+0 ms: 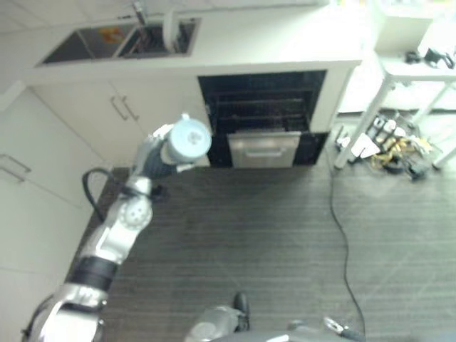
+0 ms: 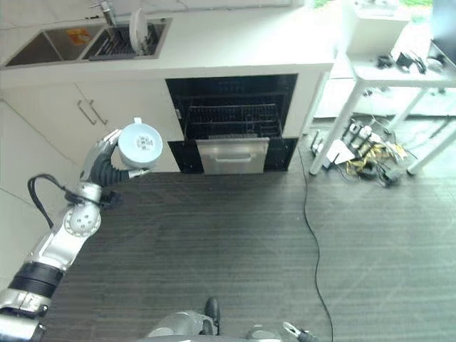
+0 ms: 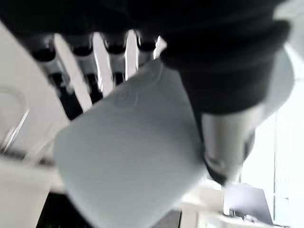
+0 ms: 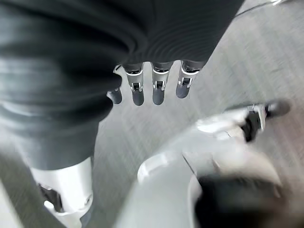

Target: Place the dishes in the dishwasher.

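Left hand (image 2: 107,158) is wrapped round a pale blue cup (image 2: 140,145), held up in front of the white cabinet doors (image 2: 107,114), left of the open dishwasher (image 2: 231,117). A plate (image 2: 137,31) stands in the sink rack on the counter (image 2: 235,43). Right hand (image 4: 152,88): fingers straight, relaxed, nothing held, above the floor.

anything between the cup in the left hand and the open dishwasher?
Nothing solid. In the right eye view the pale blue cup, held in the left hand, has just white cabinet front and dark floor between it and the dishwasher.
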